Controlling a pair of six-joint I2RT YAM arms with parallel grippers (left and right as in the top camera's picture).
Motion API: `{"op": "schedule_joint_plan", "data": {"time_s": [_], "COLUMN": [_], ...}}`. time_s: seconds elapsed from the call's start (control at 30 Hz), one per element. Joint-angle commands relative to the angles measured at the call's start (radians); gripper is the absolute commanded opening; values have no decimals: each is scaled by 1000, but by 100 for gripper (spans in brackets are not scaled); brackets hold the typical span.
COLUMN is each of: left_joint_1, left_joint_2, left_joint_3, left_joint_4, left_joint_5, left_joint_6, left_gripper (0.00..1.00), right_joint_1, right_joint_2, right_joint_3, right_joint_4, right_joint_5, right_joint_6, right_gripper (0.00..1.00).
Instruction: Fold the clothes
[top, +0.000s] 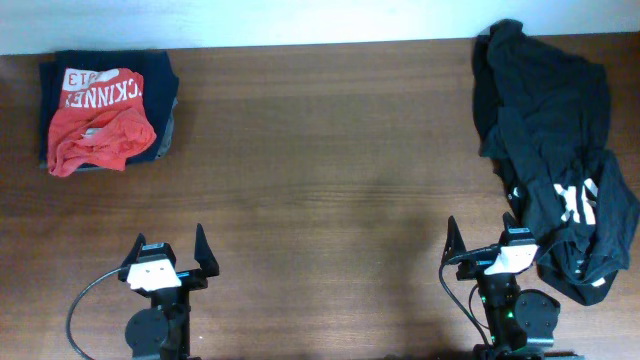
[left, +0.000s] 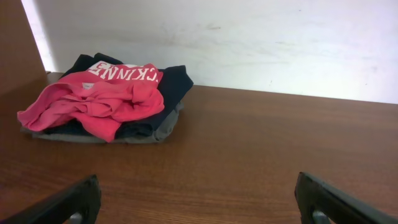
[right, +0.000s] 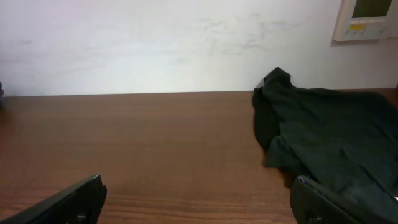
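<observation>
The clothes (top: 555, 140) lie in a crumpled black heap at the right side of the table, with white block lettering (top: 577, 200) showing near its front. The right wrist view shows the heap's (right: 333, 137) dark folds at the right. My right gripper (top: 481, 235) stands open near the front edge, just left of the heap, its right finger (right: 323, 202) close to the cloth and nothing between the jaws. Far from the heap, at the front left, my left gripper (top: 170, 243) is open and empty over bare wood (left: 198, 180).
At the back left sits a stack of folded dark garments (top: 155, 75) with a crumpled red shirt (top: 100, 120) with white lettering on top; it also shows in the left wrist view, the red shirt (left: 99, 99) uppermost. A white wall (right: 155, 43) borders the table's far edge.
</observation>
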Motion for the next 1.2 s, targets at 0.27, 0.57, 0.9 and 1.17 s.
{"op": "schedule_joint_plan", "data": {"time_s": [0.27, 0.57, 0.9, 1.17], "left_joint_1": [-4, -4, -4, -4], "left_joint_2": [-9, -9, -9, -9], "left_joint_3": [-7, -7, -7, -7], "left_joint_4": [2, 2, 2, 2], "left_joint_5": [-7, -7, -7, -8], "left_joint_6": [16, 16, 16, 16], "left_gripper": [99, 99, 99, 99], "right_joint_1": [2, 2, 2, 1], "right_joint_2": [-6, -6, -6, -6], "right_joint_3": [-8, -8, -8, -8], "right_joint_4": [-2, -2, -2, 70], "right_joint_5": [9, 9, 9, 27], "right_joint_6": [0, 0, 0, -8], "right_gripper": [99, 99, 98, 99]}}
